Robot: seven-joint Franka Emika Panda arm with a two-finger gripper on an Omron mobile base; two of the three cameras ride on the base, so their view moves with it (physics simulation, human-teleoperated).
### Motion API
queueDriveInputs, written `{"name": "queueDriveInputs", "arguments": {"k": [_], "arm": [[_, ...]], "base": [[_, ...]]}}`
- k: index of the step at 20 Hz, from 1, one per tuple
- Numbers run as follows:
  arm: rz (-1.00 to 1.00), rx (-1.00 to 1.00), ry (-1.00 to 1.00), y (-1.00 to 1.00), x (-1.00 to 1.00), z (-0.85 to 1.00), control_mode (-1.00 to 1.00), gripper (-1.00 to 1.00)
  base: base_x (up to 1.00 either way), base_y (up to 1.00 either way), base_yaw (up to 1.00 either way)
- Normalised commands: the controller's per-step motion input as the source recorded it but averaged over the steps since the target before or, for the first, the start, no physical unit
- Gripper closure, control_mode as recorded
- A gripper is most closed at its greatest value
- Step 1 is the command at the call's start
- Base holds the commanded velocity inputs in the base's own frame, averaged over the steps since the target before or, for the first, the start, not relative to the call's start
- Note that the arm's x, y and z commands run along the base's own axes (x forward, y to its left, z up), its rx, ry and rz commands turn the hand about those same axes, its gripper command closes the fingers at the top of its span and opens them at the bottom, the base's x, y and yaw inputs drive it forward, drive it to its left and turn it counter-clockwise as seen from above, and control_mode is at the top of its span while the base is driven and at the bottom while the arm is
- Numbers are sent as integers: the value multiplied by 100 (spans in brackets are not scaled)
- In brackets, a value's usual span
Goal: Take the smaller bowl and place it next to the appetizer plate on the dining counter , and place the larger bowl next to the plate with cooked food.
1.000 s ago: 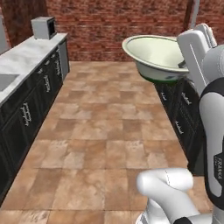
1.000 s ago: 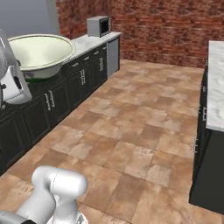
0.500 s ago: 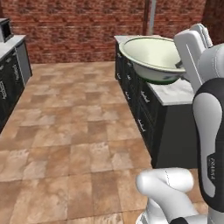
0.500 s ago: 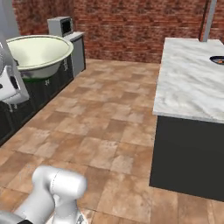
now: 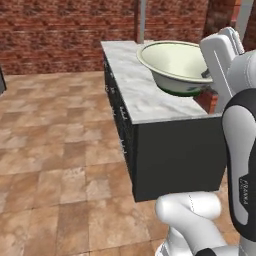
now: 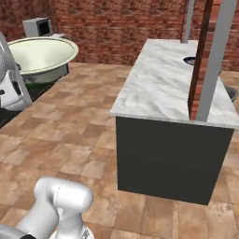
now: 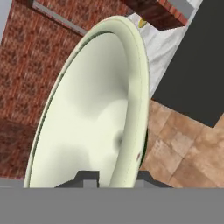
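Observation:
My gripper is shut on the rim of the larger bowl, a wide cream bowl with green marks outside, and holds it in the air. In the left base view the bowl hangs over the near end of the dining counter. From the right base view the bowl is at the left, apart from the counter. The plate with cooked food lies far back on the marble, partly behind a brick post. A yellow sliver on the counter in the hand view looks like the appetizer plate. The smaller bowl is out of view.
A brick post and a grey post rise from the counter's right side. A microwave stands on the wall counter at the back left. Brown tile floor lies open left of the island.
The whole picture has swung as the base turned. The wall counter has swung to the left and the dining counter now stands close in front. The bowl stays in my gripper.

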Motion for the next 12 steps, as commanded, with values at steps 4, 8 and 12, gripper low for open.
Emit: {"name": "queueDriveInputs", "arguments": {"k": [4, 8, 12], "arm": [[0, 0, 0, 0, 0, 0, 100, 100], [0, 0, 0, 0, 0, 0, 100, 100], [0, 0, 0, 0, 0, 0, 100, 100]], "base": [[0, -100, -14], [0, -100, -23], [0, -100, -35]]}}
